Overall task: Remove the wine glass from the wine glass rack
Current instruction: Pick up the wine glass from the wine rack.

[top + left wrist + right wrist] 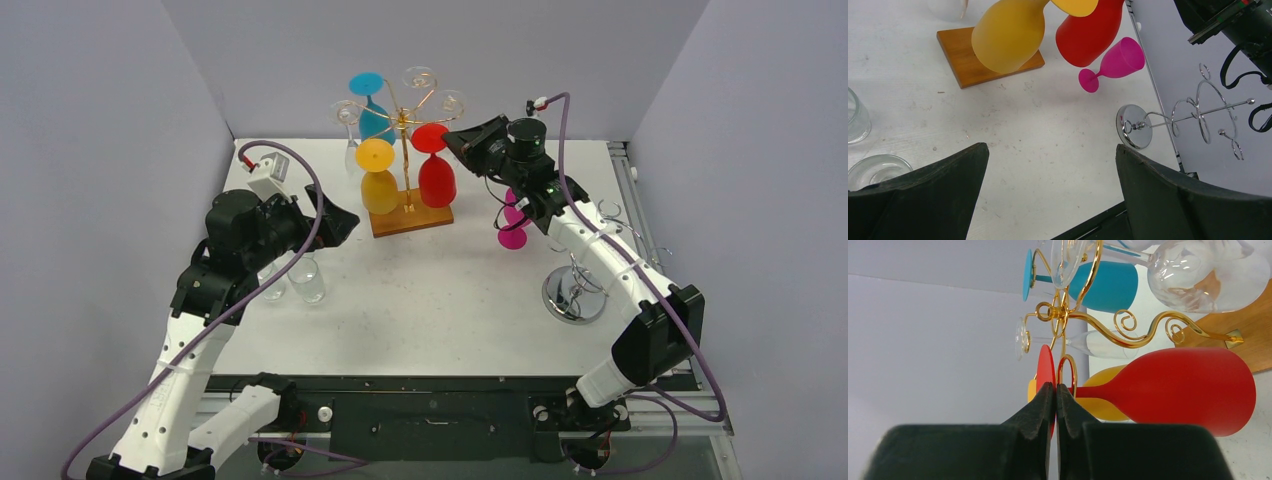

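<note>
Right wrist view: the right gripper (pixel 1055 390), nearer arm, is pinched shut apparently on the foot rim of the red wine glass (pixel 1188 390), which hangs bowl-down from the wine glass rack (pixel 1128 335), stem crosswise to the fingers; the left gripper (pixel 1050 147) gapes empty, well apart.

No writing, label, brand mark, number or sign is legible in any of the three views; nothing readable stands on anything.

White table (pixel 430 300): wine glass rack (pixel 420 218) base, chrome stand (pixel 575 295), magenta glass (pixel 512 228), two clear glasses (pixel 306 280).
</note>
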You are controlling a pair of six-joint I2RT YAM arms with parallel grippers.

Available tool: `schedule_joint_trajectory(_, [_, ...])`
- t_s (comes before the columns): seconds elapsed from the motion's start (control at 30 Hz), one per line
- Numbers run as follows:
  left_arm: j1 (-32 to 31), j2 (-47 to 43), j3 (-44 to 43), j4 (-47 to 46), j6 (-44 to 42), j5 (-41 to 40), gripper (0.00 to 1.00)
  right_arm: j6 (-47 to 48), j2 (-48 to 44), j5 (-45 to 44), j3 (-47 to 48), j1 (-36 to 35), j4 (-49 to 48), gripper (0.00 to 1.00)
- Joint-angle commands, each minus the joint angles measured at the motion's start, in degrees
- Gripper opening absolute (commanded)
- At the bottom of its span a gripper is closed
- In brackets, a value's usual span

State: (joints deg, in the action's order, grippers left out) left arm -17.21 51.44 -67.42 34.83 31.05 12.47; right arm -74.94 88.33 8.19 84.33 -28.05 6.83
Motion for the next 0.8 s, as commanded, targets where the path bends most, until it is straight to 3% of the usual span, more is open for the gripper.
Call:
schedule_joint_trajectory(0.0, [-0.28,-0.30,0.22,-3.44,0.30,0.80,0.96,-0.78,-3.07,0.69,-0.62,-0.05,-4.98,0.00])
schedule_joint_trajectory(0.77, [-0.28,-0.09,0.67,-3.59,0.35,0.80,0.96,-0.62,-0.83,1.30,1.40,-1.32,-5.18,0.00])
